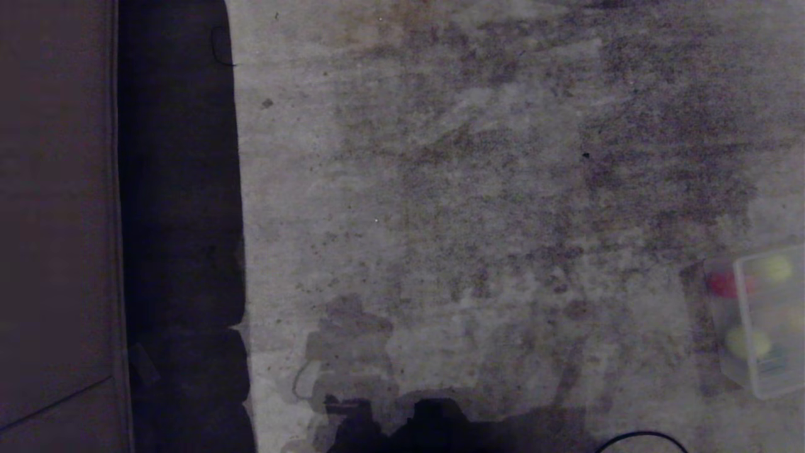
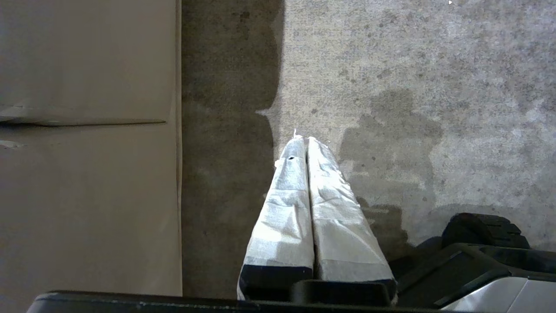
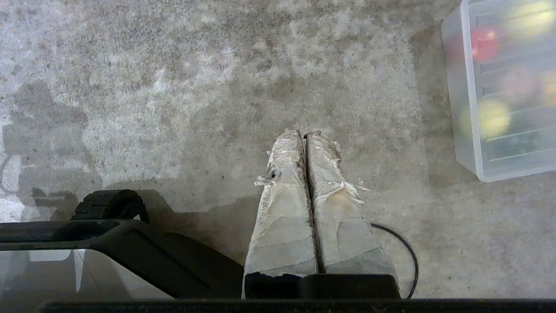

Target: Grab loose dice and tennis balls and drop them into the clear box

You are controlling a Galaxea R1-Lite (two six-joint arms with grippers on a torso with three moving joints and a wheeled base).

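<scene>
Since both the left gripper [image 2: 305, 140] and right gripper [image 3: 305, 134] hang with jaws clenched on nothing above the floor [image 1: 440, 189], nothing loose remains visible; light, fuzzy tennis balls [image 3: 493, 117] and hard, slippery dice [image 3: 483, 43] already sit inside the clear box [image 3: 456, 87].

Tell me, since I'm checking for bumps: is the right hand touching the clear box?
Apart. The right wrist view shows the right hand shut and empty over bare floor, with a plain stretch of concrete between it and the clear box.
</scene>
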